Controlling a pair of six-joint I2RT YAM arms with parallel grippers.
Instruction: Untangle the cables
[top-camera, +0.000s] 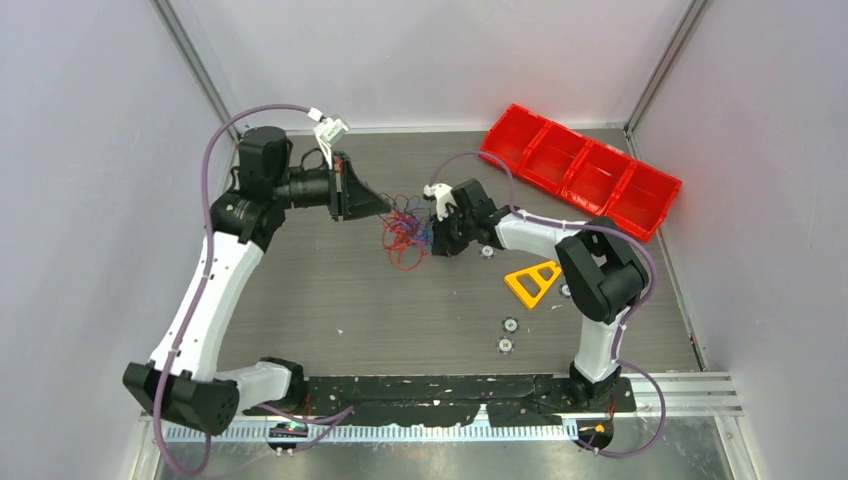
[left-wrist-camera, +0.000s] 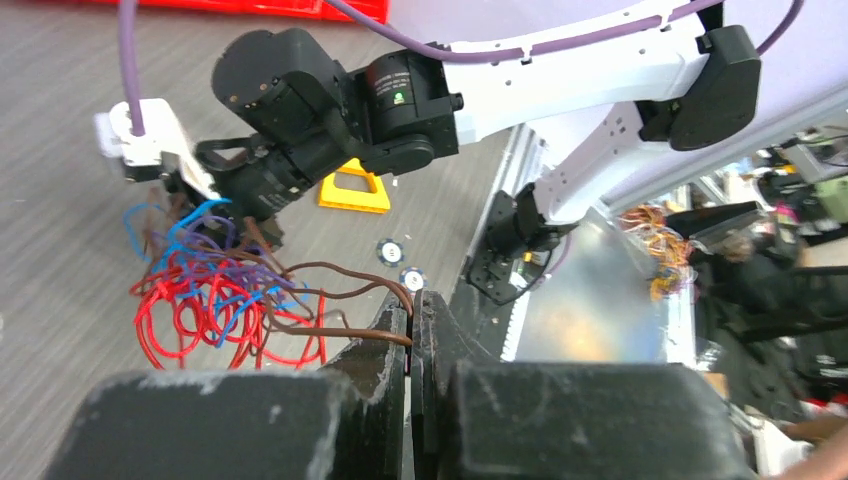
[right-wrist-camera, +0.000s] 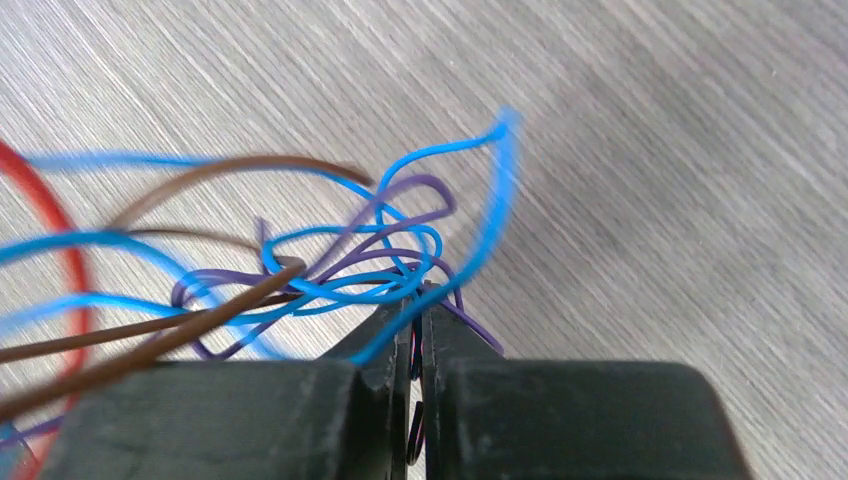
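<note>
The cables (top-camera: 403, 232) form a small clump of thin red, blue, purple and brown wires on the table between the two arms. My left gripper (left-wrist-camera: 413, 305) is shut on the brown cable (left-wrist-camera: 330, 272), which runs left from its tips into the red, blue and purple loops (left-wrist-camera: 205, 300). From the right side, my right gripper (right-wrist-camera: 417, 300) is shut on blue and purple cables (right-wrist-camera: 350, 270) at the clump's edge; strands pass between its jaws. In the top view the left gripper (top-camera: 385, 206) and the right gripper (top-camera: 436, 228) face each other across the clump.
A red divided bin (top-camera: 583, 170) lies at the back right. A yellow triangular piece (top-camera: 532, 282) sits by the right arm, with small round discs (top-camera: 507, 334) near it. Cage walls close in the table on three sides.
</note>
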